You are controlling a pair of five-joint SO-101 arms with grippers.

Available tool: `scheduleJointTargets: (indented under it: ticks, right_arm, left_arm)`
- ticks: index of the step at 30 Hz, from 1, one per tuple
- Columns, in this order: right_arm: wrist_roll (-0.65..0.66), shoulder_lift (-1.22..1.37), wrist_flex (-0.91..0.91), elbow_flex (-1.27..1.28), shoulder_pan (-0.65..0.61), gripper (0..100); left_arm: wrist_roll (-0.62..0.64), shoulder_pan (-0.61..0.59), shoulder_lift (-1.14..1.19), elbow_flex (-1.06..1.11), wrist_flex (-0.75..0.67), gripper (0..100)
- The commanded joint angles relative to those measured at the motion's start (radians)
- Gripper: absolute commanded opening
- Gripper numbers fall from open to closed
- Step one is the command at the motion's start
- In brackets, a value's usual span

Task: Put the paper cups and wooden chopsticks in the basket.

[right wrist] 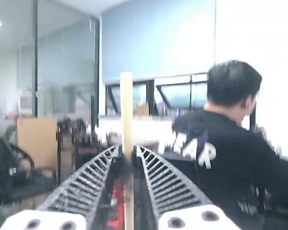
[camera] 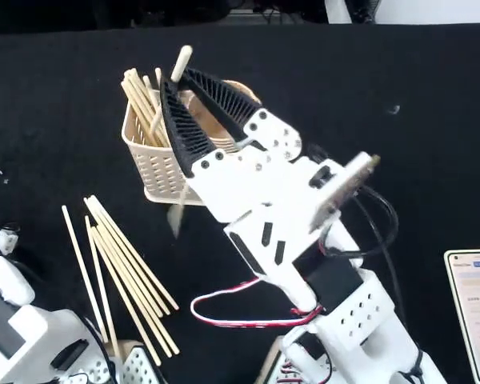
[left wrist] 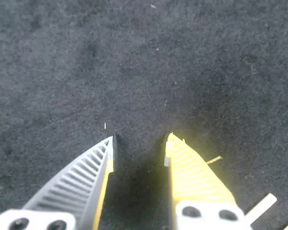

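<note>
Chopstick (pale wood) in right tool

The basket stands on the table, toward its far left. A bunch of chopsticks leans in its left corner, and what may be a cup sits inside. The right gripper hangs over the basket, with a single chopstick pinched upright between its fingers. Loose chopsticks lie in front of the basket, their far ends nearest the left gripper. A phone lies at the right edge.
</note>
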Motion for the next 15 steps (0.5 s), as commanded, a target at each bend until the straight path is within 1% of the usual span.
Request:
scheduleJointTargets:
  ticks: [1, 9, 10, 12, 15]
  right_arm:
    - [-0.006, 0.079, -0.071, -0.004, 0.008, 1.5]
    - [-0.002, 0.312, -0.176, -0.010, 0.009, 1.5]
    - [0.018, 0.338, -0.196, -0.010, 0.009, 1.5]
    - [0.100, 0.383, -0.230, -0.010, 0.009, 1.2]
    - [0.198, 0.426, -0.245, -0.010, 0.009, 1.2]
  left_arm:
    - [-0.002, 0.008, -0.029, -0.018, 0.003, 18]
    - [-0.002, 0.008, -0.029, -0.018, 0.003, 18]
    - [-0.002, 0.008, -0.029, -0.018, 0.003, 18]
    - [-0.002, 0.008, -0.029, -0.018, 0.003, 18]
    - [-0.002, 0.008, -0.029, -0.018, 0.003, 18]
